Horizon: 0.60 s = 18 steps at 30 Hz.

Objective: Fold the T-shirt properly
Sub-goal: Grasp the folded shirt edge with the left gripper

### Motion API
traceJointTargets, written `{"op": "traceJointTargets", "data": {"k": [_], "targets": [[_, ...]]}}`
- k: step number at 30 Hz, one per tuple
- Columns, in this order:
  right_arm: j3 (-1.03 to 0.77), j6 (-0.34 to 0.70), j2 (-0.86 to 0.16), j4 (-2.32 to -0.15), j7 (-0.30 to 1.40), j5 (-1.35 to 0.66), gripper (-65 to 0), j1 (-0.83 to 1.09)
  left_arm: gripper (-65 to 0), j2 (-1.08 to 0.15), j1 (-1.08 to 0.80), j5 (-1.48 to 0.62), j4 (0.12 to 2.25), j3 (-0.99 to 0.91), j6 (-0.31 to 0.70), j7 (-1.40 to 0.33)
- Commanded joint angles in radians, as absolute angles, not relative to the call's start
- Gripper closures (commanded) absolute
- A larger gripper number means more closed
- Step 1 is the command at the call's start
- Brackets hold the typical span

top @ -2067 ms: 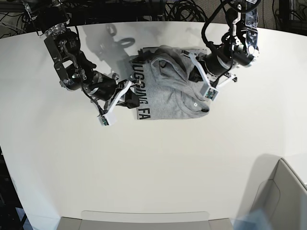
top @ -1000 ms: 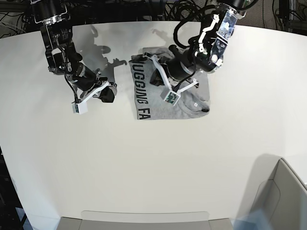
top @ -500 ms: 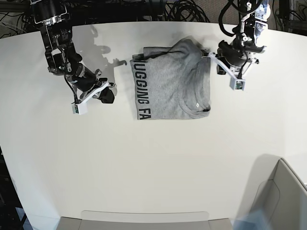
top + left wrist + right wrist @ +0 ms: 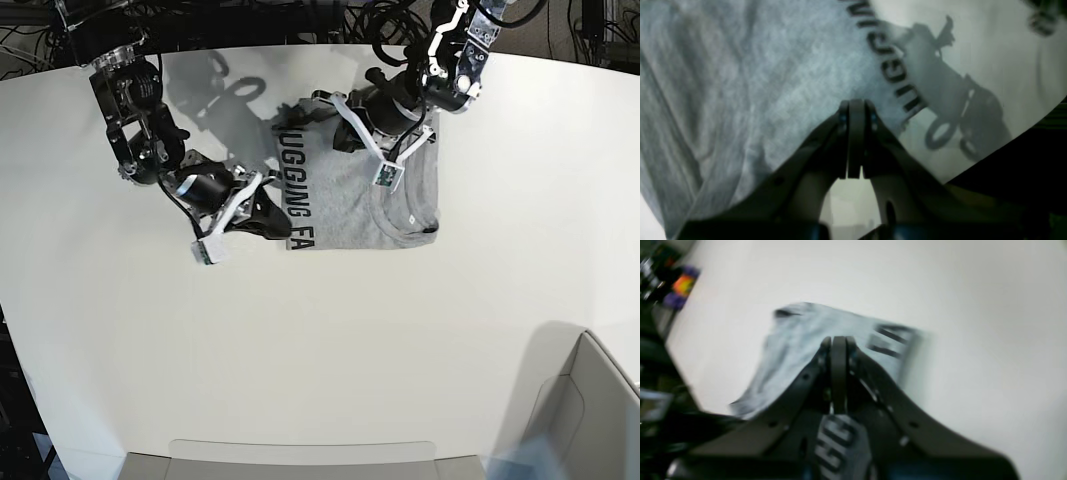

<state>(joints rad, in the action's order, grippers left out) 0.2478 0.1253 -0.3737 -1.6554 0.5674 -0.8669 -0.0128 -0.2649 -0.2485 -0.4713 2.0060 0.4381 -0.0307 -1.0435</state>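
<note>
The heather-grey T-shirt (image 4: 352,205) lies folded into a rough rectangle on the white table (image 4: 300,330), black lettering (image 4: 297,196) along its left edge, neck opening at the lower right. My left gripper (image 4: 340,135) hovers over the shirt's upper part. In the left wrist view it (image 4: 856,106) is shut, with nothing between the fingers, above grey cloth (image 4: 740,66) beside the lettering (image 4: 887,50). My right gripper (image 4: 282,220) sits at the shirt's lower left edge. The blurred right wrist view shows this gripper (image 4: 839,341) shut and pointing at the T-shirt (image 4: 800,330).
A grey box (image 4: 590,410) stands at the lower right corner. A flat grey tray edge (image 4: 300,455) runs along the front of the table. Cables (image 4: 330,20) hang behind the table's curved far edge.
My left arm has swung from the shirt's right side to over its upper middle. My right arm has moved right and down to the shirt's left edge. The shirt has kept its shape.
</note>
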Motion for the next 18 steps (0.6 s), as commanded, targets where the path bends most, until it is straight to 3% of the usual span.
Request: {"op": "traceJointTargets", "data": {"k": [1, 10, 18], "targets": [[0.277, 0.128, -0.384, -1.659, 0.547, -0.872, 0.0, -0.061, 0.0, -0.269, -0.245, -0.470, 2.006, 0.441, -0.035, -1.033], [0.645, 0.127, -0.355, -1.342, 0.545, -0.871, 0.0, -0.326, 0.0, -0.274, -0.243, -0.469, 1.816, 0.433, -0.035, -1.032], [0.687, 0.127, -0.374, -1.353, 0.545, -0.871, 0.0, -0.231, 0.0, -0.360, -0.226, -0.467, 1.751, 0.306, -0.036, -0.972]]}}
